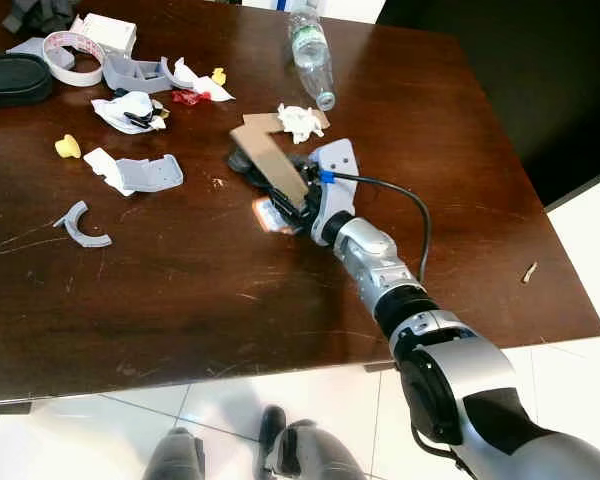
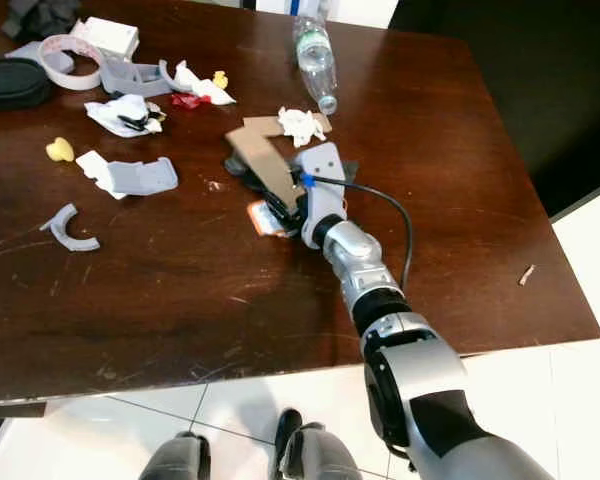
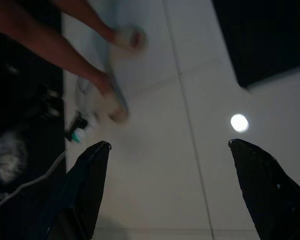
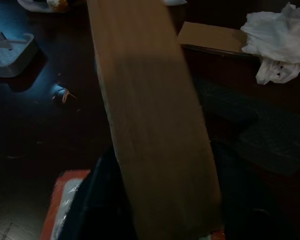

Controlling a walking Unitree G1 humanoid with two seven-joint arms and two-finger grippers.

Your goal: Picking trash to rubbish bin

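Note:
My right gripper (image 1: 298, 200) reaches over the dark wooden table (image 1: 180, 300) and is shut on a brown cardboard strip (image 1: 270, 160), which tilts up off the surface. Up close, the cardboard strip (image 4: 150, 125) runs between the black fingers. An orange-edged wrapper (image 1: 268, 215) lies right under the gripper. Just beyond sit a crumpled white tissue (image 1: 300, 120) and a second cardboard piece (image 4: 215, 37). More trash lies at the far left: white paper scraps (image 1: 128, 108) and a red wrapper (image 1: 188, 97). My left gripper (image 3: 169, 144) hangs open over white floor tiles.
A clear plastic bottle (image 1: 312, 55) lies at the table's far edge. Grey plastic parts (image 1: 150, 175), a grey arc (image 1: 80, 225), a yellow piece (image 1: 68, 147), a tape roll (image 1: 72, 55) and a black case (image 1: 10, 78) sit on the left. A person's legs (image 3: 65, 40) stand nearby.

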